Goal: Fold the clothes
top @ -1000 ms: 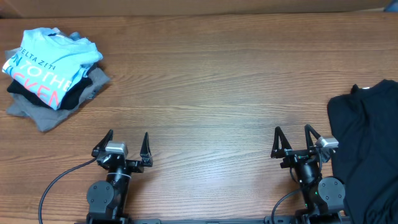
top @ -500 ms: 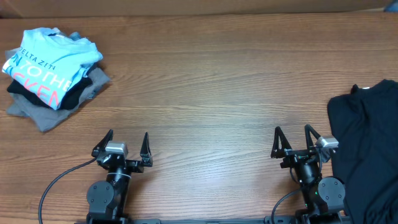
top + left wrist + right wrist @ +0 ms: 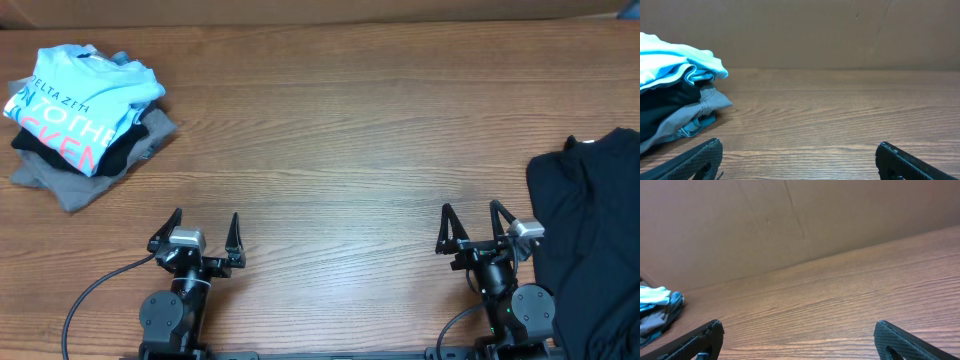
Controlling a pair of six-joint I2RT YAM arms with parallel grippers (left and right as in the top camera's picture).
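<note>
From above, a loose black garment (image 3: 590, 235) lies spread at the right edge of the counter (image 3: 350, 130), just beside the right arm. Neither wrist camera catches it. The same view shows the pile of clothes (image 3: 80, 120) at the far left corner, well apart from both arms. A folded light blue T-shirt (image 3: 85, 90) lies on top, with small dark print and large white and pink lettering.

The left wrist camera sees that pile edge-on in layers, the pale blue on top, a black piece (image 3: 662, 107) under it and a grey garment (image 3: 687, 117) at the bottom showing a hem seam. The right wrist camera catches only a sliver of the pile at its left edge.

The left end effector (image 3: 205, 220) and the right end effector (image 3: 470, 212) both stand released, fingers spread wide and holding nothing, near the front edge. A brown cardboard wall (image 3: 840, 30) backs the counter, and a cable (image 3: 100, 285) trails from the left arm. Bare wood lies between the arms and the clothes.
</note>
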